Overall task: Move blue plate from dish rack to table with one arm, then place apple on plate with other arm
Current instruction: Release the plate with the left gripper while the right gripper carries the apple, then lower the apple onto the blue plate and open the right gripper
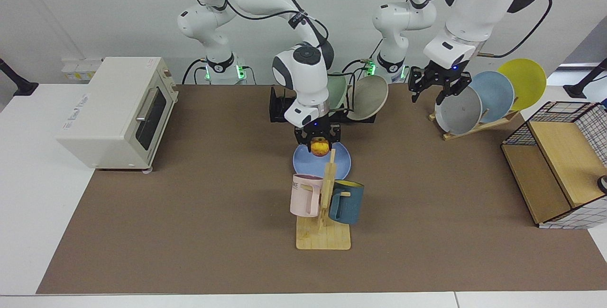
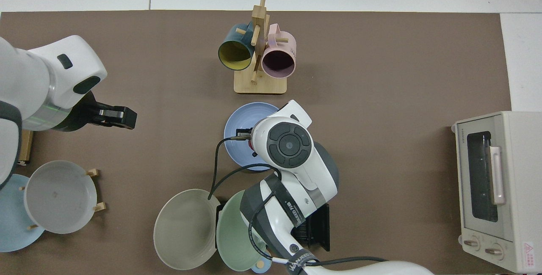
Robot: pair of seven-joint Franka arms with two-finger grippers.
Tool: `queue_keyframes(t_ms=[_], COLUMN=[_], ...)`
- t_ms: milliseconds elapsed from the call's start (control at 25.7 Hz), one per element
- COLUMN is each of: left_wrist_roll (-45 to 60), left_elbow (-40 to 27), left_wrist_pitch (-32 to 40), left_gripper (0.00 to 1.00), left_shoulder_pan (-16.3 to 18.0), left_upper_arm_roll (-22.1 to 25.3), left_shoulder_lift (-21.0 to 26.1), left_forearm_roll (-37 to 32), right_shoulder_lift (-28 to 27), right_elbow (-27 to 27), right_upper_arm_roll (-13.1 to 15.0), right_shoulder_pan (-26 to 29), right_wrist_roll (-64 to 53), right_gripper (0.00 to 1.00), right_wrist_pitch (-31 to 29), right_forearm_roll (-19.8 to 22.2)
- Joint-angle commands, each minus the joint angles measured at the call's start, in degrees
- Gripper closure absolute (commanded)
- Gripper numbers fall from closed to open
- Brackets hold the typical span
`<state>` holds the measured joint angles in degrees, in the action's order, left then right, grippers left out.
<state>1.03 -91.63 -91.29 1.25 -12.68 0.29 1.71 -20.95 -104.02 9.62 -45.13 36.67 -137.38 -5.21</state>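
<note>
The apple (image 1: 320,147), small, round and red with yellow patches, is gripped between the black fingers of the right end effector (image 1: 318,138), which is held just above the blue plate (image 1: 342,162). In the top view the apple is hidden under the arm's white wrist housing. The blue plate (image 2: 238,123), round, matte and shallow-rimmed, lies flat on the brown matte surface (image 1: 199,213), between the wooden mug stand (image 1: 323,232) and the dish rack (image 1: 277,104). The dish rack is low and black with upright dividers; a pale green plate (image 2: 235,235) and a beige plate (image 2: 182,228) are leaned in it on edge.

The left end effector (image 1: 438,87) is raised near the slanted wooden plate rack (image 1: 474,125), well apart from the blue plate, and its fingers are spread with nothing between them. A grey plate (image 1: 460,111), a sky-blue plate (image 1: 493,92) and a yellow plate (image 1: 524,80) are seen in that rack.

A pink mug (image 1: 306,195) and a dark teal mug (image 1: 346,201) hang on the mug stand. A cream boxy toaster oven (image 1: 114,111) stands at one end of the surface, and a wire-and-wood basket (image 1: 559,170) at the other.
</note>
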Motion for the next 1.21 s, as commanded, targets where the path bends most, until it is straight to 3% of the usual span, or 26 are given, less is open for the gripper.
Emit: queue_keyframes(t_ms=[0, 117, 233, 350, 544, 661, 778, 1167], left_wrist_roll=[-3.0, -3.1, -3.2, -4.1, -6.6, -6.6, -6.5, -6.5], left_elbow=[1.4, 1.4, 1.4, 1.4, 0.9, 0.8, 0.8, 1.2], left_wrist_pitch=[2.0, 2.3, 2.6, 2.5, 3.2, 4.1, 4.5, 4.2], left_gripper=[0.33, 0.31, 0.19, 0.02, 0.00, 0.00, 0.00, 0.00], left_shoulder_pan=[-2.9, -3.9, -4.0, -3.6, -2.7, -2.7, -2.6, -2.7], left_upper_arm_roll=[3.9, 5.6, 5.7, 6.3, 7.0, 7.0, 7.1, 7.5], left_shoulder_lift=[0.8, 0.8, 0.8, 0.3, -1.3, -1.7, -2.0, -1.9], left_forearm_roll=[-1.0, -0.9, -1.4, -1.4, -1.3, -1.4, -1.4, -1.4], right_shoulder_lift=[-1.6, -2.1, -3.3, -4.1, -4.2, -4.2, -4.2, -4.0], right_elbow=[1.0, 1.0, 0.9, 0.7, 0.5, 0.3, 0.1, 0.5], right_upper_arm_roll=[0.1, 0.0, 0.0, 0.0, 0.0, 0.0, 0.0, 0.1], right_shoulder_pan=[0.4, 0.4, -0.5, -1.2, -1.2, -0.9, -0.8, -1.1], right_wrist_roll=[0.3, 0.0, 0.2, 0.8, 0.1, 0.0, -0.2, -0.9], right_gripper=[1.00, 0.95, 0.93, 0.83, 0.74, 0.52, 0.00, 0.00], right_wrist_pitch=[-1.4, -1.5, -3.2, -4.1, -4.2, -4.5, -4.7, -4.3], right_forearm_roll=[0.1, 0.0, -0.1, -0.2, -0.2, -0.6, -0.6, -0.3])
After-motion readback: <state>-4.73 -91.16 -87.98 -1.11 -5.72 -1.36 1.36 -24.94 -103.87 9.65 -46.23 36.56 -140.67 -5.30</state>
